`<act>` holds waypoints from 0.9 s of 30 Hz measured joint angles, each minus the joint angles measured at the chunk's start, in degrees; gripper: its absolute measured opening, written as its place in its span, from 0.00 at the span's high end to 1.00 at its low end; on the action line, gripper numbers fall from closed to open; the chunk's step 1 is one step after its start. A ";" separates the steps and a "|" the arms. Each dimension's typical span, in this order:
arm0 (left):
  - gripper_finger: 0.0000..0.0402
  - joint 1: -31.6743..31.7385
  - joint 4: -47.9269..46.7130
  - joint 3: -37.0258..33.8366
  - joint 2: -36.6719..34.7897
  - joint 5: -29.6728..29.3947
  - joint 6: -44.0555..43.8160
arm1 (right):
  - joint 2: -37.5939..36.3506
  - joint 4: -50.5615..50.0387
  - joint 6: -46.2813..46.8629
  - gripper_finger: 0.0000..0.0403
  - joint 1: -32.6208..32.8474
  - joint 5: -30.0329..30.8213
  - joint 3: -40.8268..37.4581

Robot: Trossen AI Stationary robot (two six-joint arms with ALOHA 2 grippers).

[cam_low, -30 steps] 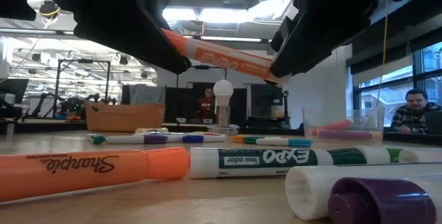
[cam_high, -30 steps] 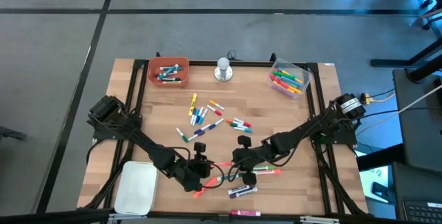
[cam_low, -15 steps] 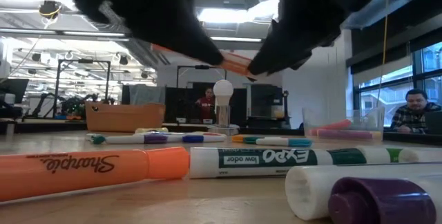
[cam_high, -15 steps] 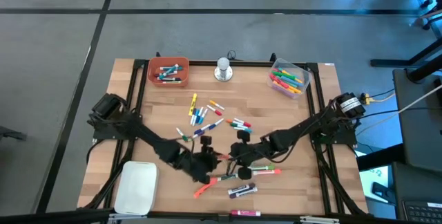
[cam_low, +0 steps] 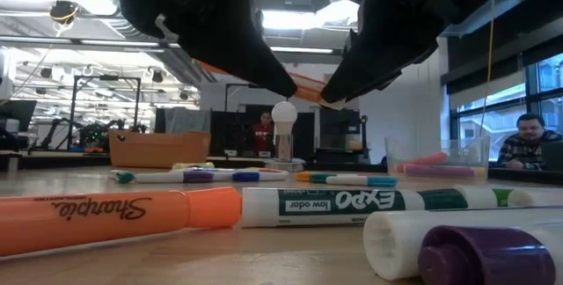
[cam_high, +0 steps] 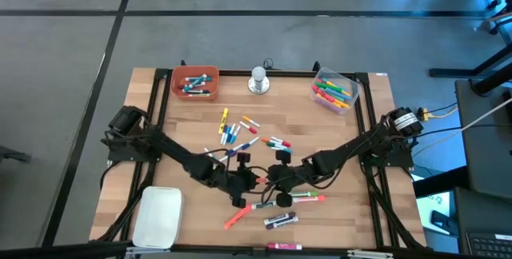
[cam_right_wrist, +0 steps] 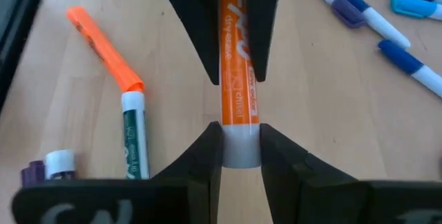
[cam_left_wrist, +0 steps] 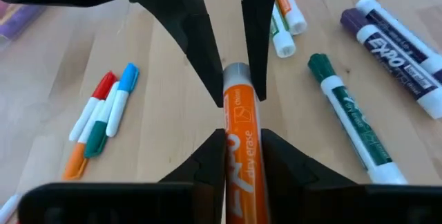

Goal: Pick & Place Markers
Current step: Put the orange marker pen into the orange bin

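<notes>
An orange Expo marker [cam_low: 303,84] with a grey end hangs in the air between my two grippers. My left gripper [cam_left_wrist: 242,137] and my right gripper [cam_right_wrist: 239,131] face each other above the table's middle, near its near side, each shut on this marker [cam_high: 259,181]. Loose markers [cam_high: 238,134] of many colours lie flat on the wood beyond them. More markers [cam_high: 280,221] lie flat on the near side. My left gripper pinches the marker's orange body [cam_left_wrist: 239,151] between its two fingers, coming slanted down from the table's left and lying along the marker. The marker is lifted clear of the table. My right gripper pinches the marker's grey end [cam_right_wrist: 239,148] between its two fingers, coming slanted down from the table's right, along the marker. That end is clear of the table too.
An orange bin [cam_high: 194,81] with markers sits at the far left, and a clear bin [cam_high: 334,89] with markers at the far right. A silver knob-like object [cam_high: 258,79] stands between them. A white tray [cam_high: 158,215] lies at the near left corner. People sit in the room behind.
Both grippers have carried the orange marker toward the table's far edge, the left one also moving right. The marker stayed held at both ends and clear of the table.
</notes>
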 joint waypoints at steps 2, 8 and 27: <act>0.84 0.52 -1.63 0.08 -0.06 -1.13 0.65 | 0.00 -1.00 1.47 0.79 -0.02 2.30 0.04; 0.84 4.61 -13.38 -0.13 -4.39 -9.58 0.24 | -0.07 -13.83 10.93 0.47 -0.01 21.29 0.04; 0.84 54.15 -37.17 -5.95 -21.59 -4.89 5.95 | -0.05 -27.20 24.31 0.34 -2.13 32.92 -5.67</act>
